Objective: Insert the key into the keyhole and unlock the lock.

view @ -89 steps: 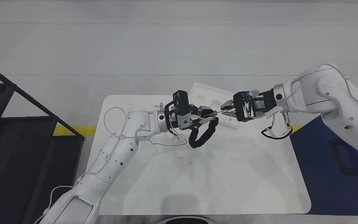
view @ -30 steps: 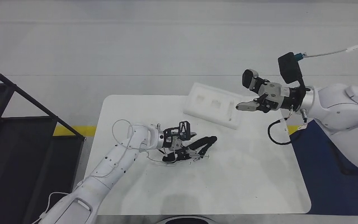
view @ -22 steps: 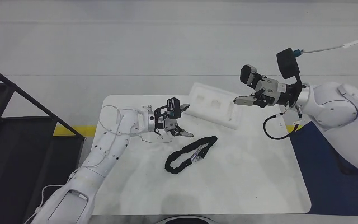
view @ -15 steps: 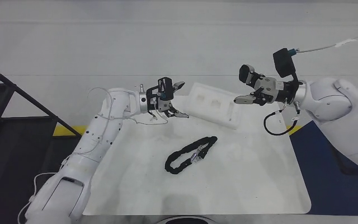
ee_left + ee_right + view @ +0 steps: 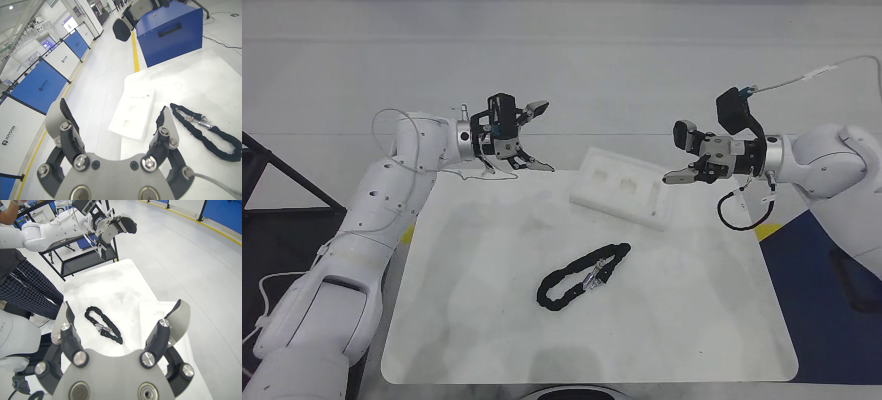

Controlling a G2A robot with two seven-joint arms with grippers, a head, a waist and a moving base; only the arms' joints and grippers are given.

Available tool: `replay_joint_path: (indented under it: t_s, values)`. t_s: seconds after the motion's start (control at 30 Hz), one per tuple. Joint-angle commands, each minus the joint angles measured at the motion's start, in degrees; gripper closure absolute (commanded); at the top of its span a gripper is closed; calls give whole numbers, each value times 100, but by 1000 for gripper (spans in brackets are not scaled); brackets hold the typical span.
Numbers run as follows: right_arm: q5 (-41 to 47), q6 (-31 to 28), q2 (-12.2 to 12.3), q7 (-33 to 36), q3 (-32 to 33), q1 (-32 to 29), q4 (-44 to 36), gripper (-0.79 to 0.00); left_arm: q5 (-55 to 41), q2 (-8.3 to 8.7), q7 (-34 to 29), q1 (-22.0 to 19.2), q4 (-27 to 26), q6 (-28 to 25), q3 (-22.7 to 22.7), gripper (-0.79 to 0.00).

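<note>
top view: the left gripper (image 5: 542,136) and the right gripper (image 5: 678,156) both hang wide open with nothing in them, up by the far side of the table (image 5: 692,300). the chain lock (image 5: 580,279) lies slanted in the middle, well apart from both (neither looks nearer).

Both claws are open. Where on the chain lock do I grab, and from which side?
Probably the bare metal lock body midway along the chain lock: it is rigid, while the rest looks limp. It lies flat on the table, so come straight down from above, closing across its narrow width.
</note>
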Motion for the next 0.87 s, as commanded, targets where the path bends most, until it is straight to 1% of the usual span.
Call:
replay_joint_path:
  t_s: [0.0, 0.13, 0.23, 0.83]
  values:
    - [-58, 0, -16, -21, 11, -11, 29, -785, -54, 41, 83, -30, -21, 0, 65, -785]
    - [-142, 0, -38, -120, 32, -51, 90, -785, -176, 112, 83, -45, -100, 0, 164, -785]
    - [-142, 0, -38, -120, 32, -51, 90, -785, -206, 157, 83, -40, -126, 0, 151, -785]
    - [-142, 0, -38, -120, 32, -51, 90, -785, -206, 157, 83, -40, -126, 0, 150, -785]
